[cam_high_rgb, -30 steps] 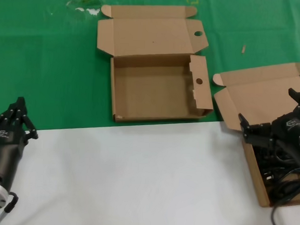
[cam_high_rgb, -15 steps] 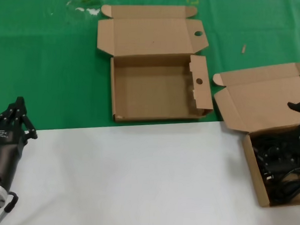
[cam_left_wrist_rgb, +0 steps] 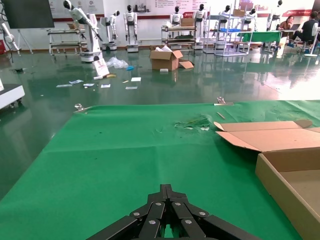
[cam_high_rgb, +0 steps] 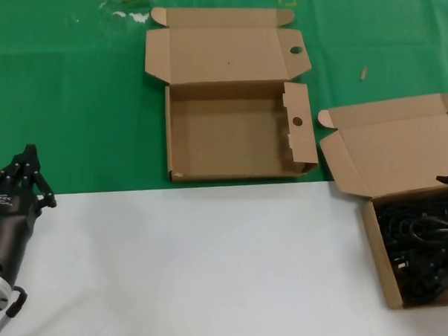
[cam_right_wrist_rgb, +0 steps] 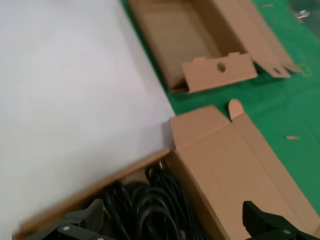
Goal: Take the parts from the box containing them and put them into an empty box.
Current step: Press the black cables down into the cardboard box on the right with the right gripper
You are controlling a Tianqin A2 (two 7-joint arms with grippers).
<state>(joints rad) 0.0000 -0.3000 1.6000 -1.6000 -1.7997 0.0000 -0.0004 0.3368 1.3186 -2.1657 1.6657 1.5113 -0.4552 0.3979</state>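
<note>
Left gripper (cam_high_rgb: pixel 26 176): parked at the table's left edge, fingers pressed together. Empty box (cam_high_rgb: pixel 233 135): mid-table, open, nothing inside. Full box (cam_high_rgb: pixel 400 220): right edge, black cables (cam_high_rgb: pixel 421 251) untouched. Right gripper (cam_right_wrist_rgb: pixel 175 225): has withdrawn rightward, fingers spread above the cables; no part lifted.

The left end effector (cam_high_rgb: pixel 26 176) is matte black, with slim jointed fingers (cam_left_wrist_rgb: pixel 167 212) dotted with small silver screws, a pale logo on its body and a silver wrist cuff below.
</note>
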